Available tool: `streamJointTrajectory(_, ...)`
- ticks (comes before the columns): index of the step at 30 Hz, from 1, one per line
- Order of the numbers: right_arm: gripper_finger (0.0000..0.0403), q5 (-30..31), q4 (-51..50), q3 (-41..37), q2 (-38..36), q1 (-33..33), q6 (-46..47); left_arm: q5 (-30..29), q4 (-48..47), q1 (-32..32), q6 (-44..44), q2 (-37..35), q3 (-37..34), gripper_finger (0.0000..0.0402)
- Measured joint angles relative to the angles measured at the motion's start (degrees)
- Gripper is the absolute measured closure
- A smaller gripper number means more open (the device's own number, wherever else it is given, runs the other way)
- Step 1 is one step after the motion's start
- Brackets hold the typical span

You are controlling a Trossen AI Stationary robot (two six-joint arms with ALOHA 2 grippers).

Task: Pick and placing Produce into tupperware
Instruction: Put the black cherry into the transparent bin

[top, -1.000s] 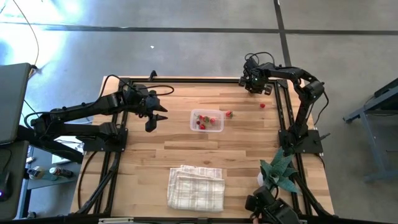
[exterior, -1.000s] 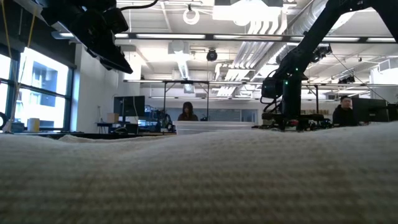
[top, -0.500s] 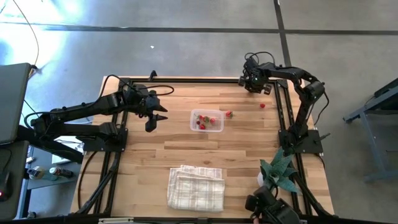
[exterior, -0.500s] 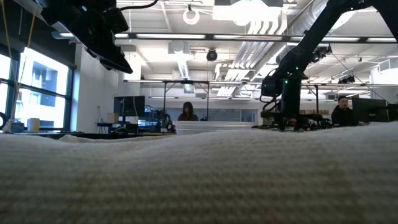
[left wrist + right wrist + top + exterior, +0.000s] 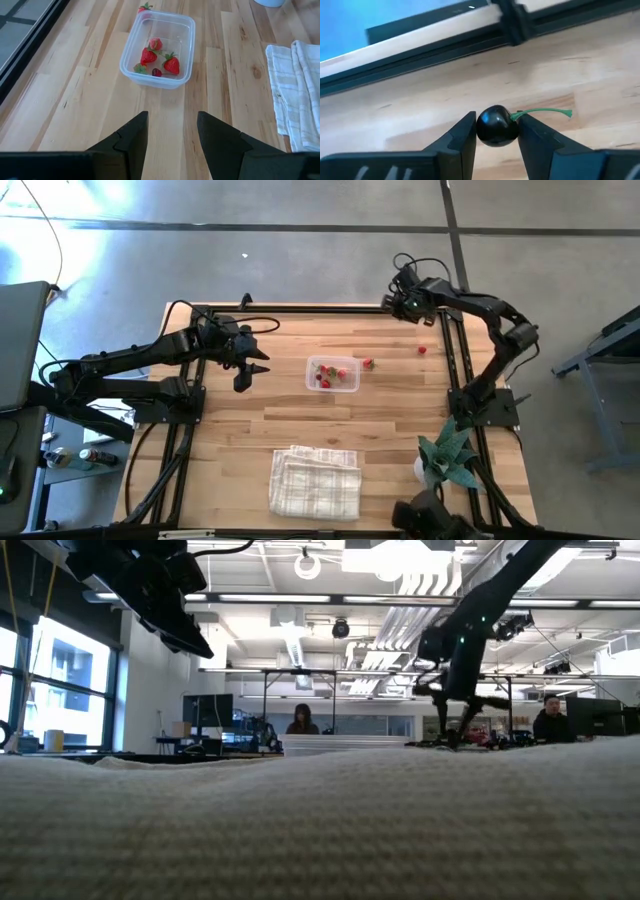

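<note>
The clear tupperware (image 5: 333,373) stands mid-table and holds three red strawberries and one dark cherry (image 5: 156,72). One strawberry (image 5: 367,363) lies on the table just right of it, and another (image 5: 421,349) lies farther right. My right gripper (image 5: 400,302) is at the far right corner, shut on a dark cherry (image 5: 495,125) with a green stem (image 5: 545,112). My left gripper (image 5: 250,370) hangs open and empty above the table, left of the tupperware (image 5: 157,50). My right gripper pinches the cherry's round body (image 5: 482,127) between its two fingers, one on each side. The stem sticks out sideways past one finger. The cherry seems raised off the wood, but I cannot tell how far.
A folded white checked cloth (image 5: 315,480) lies near the front edge and fills the low view's foreground (image 5: 320,830). A green plant (image 5: 450,460) stands at the front right. A black frame rail (image 5: 300,308) runs along the far edge. People sit in the room behind.
My right gripper has risen and gone a little toward the table's far edge, and its arm has swung upward. My left arm has kept still.
</note>
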Motion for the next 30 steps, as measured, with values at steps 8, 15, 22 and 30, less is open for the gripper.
streamJointTrajectory(8,0.029,0.0,0.2,0.0,-10.8,6.3,-0.3,0.0,0.0,0.0,0.0,0.0,0.0,0.0243)
streamJointTrajectory(15,0.0291,-2.6,5.7,0.0,-21.1,13.1,0.6,0.0,0.0,0.0,0.0,0.0,0.0,0.0243)
streamJointTrajectory(22,0.0291,-5.0,13.2,0.1,-25.8,20.5,0.9,0.0,0.0,0.0,0.0,0.0,0.0,0.0243)
streamJointTrajectory(30,0.0291,-6.4,12.5,7.9,-20.2,28.1,-6.1,0.0,0.0,0.0,0.0,0.0,0.0,0.0243)
